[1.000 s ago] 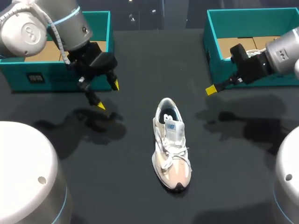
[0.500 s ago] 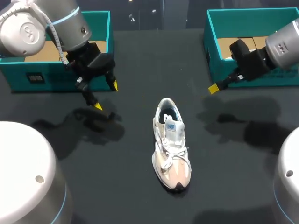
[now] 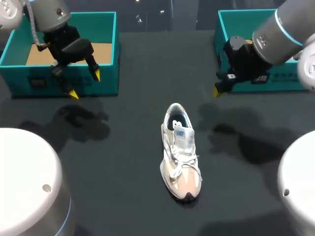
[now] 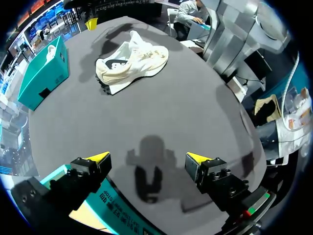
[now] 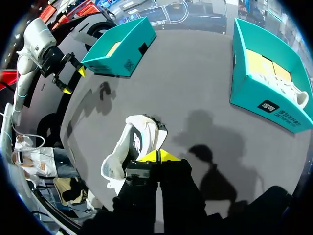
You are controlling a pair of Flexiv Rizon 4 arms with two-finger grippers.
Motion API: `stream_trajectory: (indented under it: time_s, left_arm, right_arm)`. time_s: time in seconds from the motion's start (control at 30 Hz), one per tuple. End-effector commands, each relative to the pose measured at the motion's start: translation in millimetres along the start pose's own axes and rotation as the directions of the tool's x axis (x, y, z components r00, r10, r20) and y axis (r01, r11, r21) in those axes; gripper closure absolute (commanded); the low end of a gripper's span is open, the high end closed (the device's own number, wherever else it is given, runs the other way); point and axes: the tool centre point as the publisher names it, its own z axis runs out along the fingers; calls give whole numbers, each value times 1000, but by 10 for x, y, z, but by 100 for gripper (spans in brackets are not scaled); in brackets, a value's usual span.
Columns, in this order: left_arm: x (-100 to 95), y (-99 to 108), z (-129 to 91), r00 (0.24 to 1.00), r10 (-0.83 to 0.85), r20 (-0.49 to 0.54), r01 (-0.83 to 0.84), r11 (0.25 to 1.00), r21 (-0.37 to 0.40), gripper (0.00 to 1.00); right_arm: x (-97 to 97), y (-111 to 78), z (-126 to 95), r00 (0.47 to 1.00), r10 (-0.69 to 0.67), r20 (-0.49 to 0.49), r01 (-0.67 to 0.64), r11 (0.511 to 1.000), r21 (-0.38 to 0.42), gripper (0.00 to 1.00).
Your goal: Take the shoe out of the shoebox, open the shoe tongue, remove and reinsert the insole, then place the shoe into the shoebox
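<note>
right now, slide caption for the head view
White shoe upright on the table; left tool open by left shoebox, right tool shut by right shoebox.

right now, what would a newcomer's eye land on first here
A white shoe lies alone in the middle of the dark table, with its toe toward the robot. Two teal boxes sit at the far corners, the left shoebox and the right shoebox. The left gripper hangs open in front of the left one, and the right gripper is shut beside the right one.
</note>
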Motion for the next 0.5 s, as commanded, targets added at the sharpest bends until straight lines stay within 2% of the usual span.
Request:
stream_trajectory:
  time_s: [0.03,0.13,0.37,0.5]
  left_arm:
    - [17,-8,7,1000,0,3,0,1000,-3,0]
    - [17,-8,7,1000,0,3,0,1000,-3,0]
    - [-38,186,-151,1000,28,-2,-28,999,-27,0]
    - [-74,274,-229,999,49,-12,-49,998,-45,0]
  right_arm:
    - [52,-18,-14,990,3,142,-3,1000,-2,100]
    - [52,-18,-14,990,3,142,-3,1000,-2,100]
    - [371,49,261,962,86,260,-87,996,-7,100]
    - [513,54,384,936,131,326,-146,989,22,100]
